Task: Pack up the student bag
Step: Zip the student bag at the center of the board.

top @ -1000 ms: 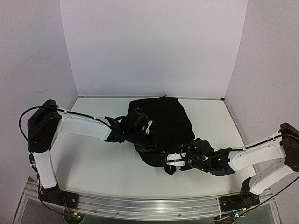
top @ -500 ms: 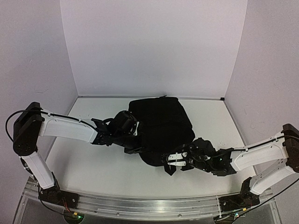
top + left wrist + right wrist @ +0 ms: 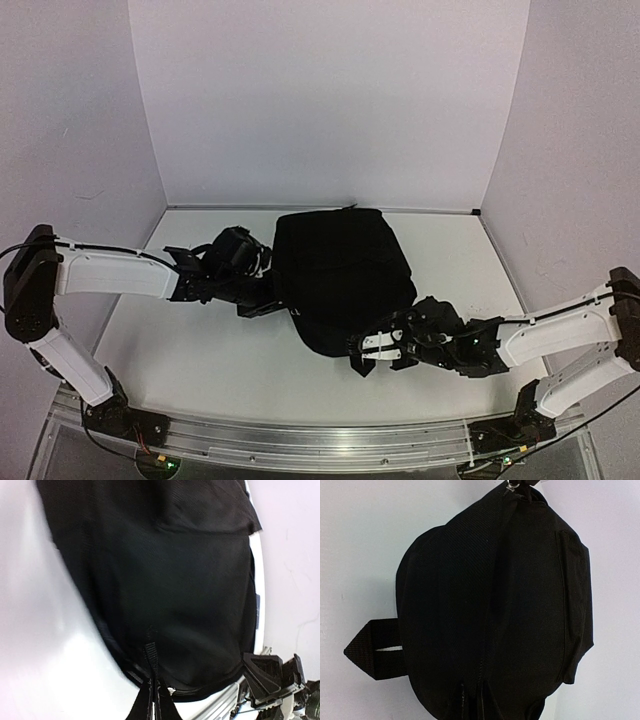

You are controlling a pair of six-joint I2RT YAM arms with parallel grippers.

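Soft cloth sags: lift the bag (image 3: 340,265) by a strap (image 3: 372,652); you cannot tell whether left gripper (image 3: 264,300) or right gripper (image 3: 370,349) grips

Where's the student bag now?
Top view: student bag lies mid-table, left gripper at its left edge, right gripper at its near edge.

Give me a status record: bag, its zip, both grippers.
bag: black backpack lying flat, mid-table
zip: appears closed along the visible length
loop handle: sticks out flat on the table at the bag's near end
left gripper: at the bag's left edge; open or shut unclear
right gripper: at the bag's near end, beside the loop handle; open or shut unclear
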